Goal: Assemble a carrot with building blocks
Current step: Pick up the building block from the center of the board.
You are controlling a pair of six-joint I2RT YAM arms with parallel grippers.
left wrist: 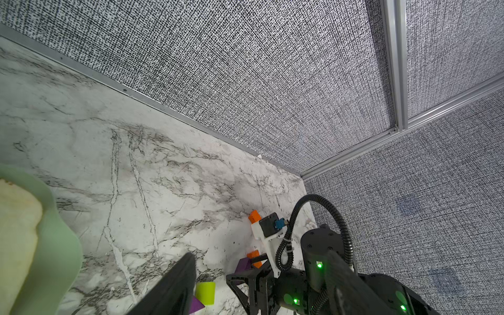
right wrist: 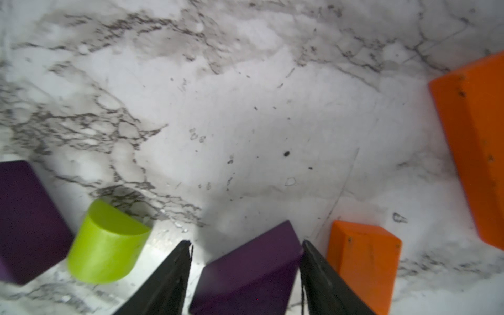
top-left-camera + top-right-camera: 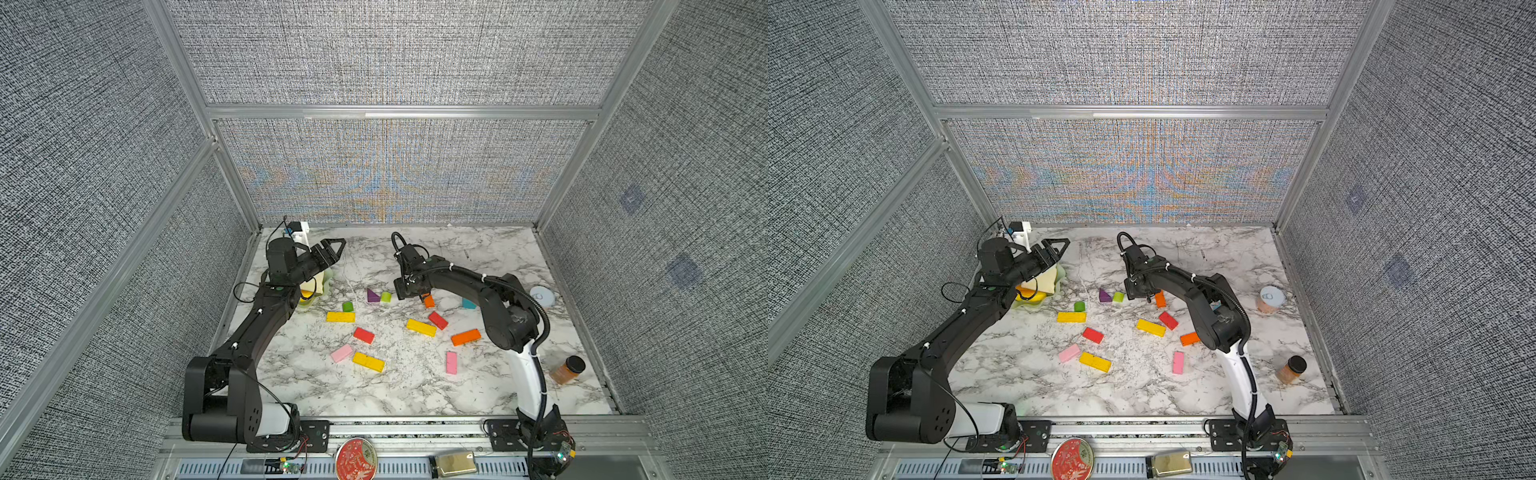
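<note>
The mark on the white lid (image 3: 541, 296) is too small to read. On the veined, marble-look table (image 3: 415, 390), the right gripper (image 2: 245, 244) holds its black tapered fingers apart astride a matte purple wedge (image 2: 251, 272) (one finger touches its edge, a gap shows at the other). The wedge lies between an orange block (image 2: 365, 259) and a lime half-round stub (image 2: 106, 242). A yellow bar (image 3: 421, 327), a red bar (image 3: 364, 335) and a pink bar (image 3: 451, 363) lie flat mid-table. The left gripper (image 3: 338, 247) is open and empty, near the wavy pale green plate (image 3: 1061, 274).
</note>
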